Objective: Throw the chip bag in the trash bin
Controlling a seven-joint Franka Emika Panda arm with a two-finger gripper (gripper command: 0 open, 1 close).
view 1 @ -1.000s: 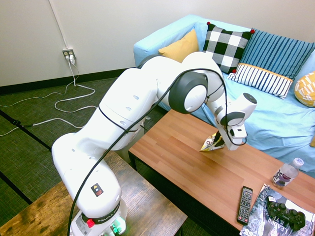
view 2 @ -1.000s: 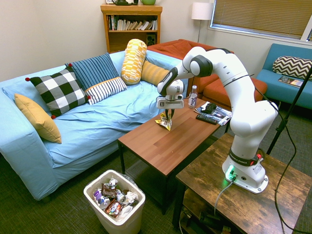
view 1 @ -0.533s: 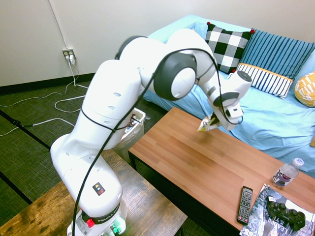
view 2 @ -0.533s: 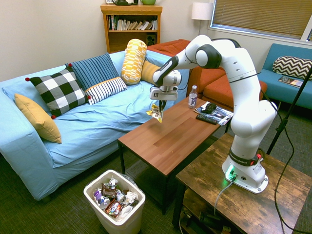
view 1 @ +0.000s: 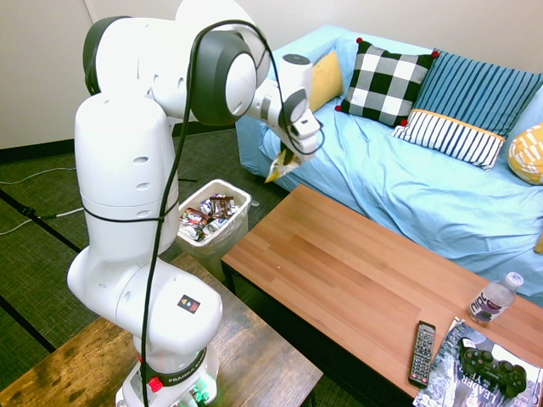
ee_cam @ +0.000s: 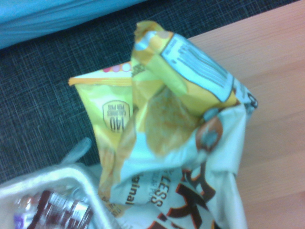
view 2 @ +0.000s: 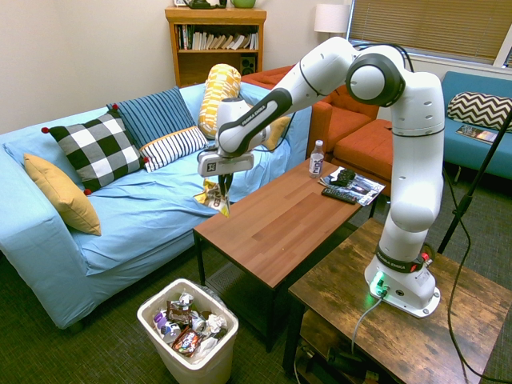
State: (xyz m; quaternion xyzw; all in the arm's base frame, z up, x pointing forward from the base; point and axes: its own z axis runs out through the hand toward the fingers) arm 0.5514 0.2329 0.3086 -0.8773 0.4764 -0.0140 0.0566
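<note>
It looks like a sitting room: a sofa under a pale blue cloth cover (view 2: 152, 216) holds a black-and-white checked cushion (view 2: 98, 150), facing a low, wood-topped rectangular coffee table (view 2: 268, 228). Behind stand a brown wooden bookcase with books (view 2: 216, 60), a white-shaded lamp (view 2: 330, 18) and rust-orange upholstered seating (view 2: 364, 148). A teal couch (view 2: 472, 132) sits by a window with tan blinds (view 2: 432, 30).
</note>
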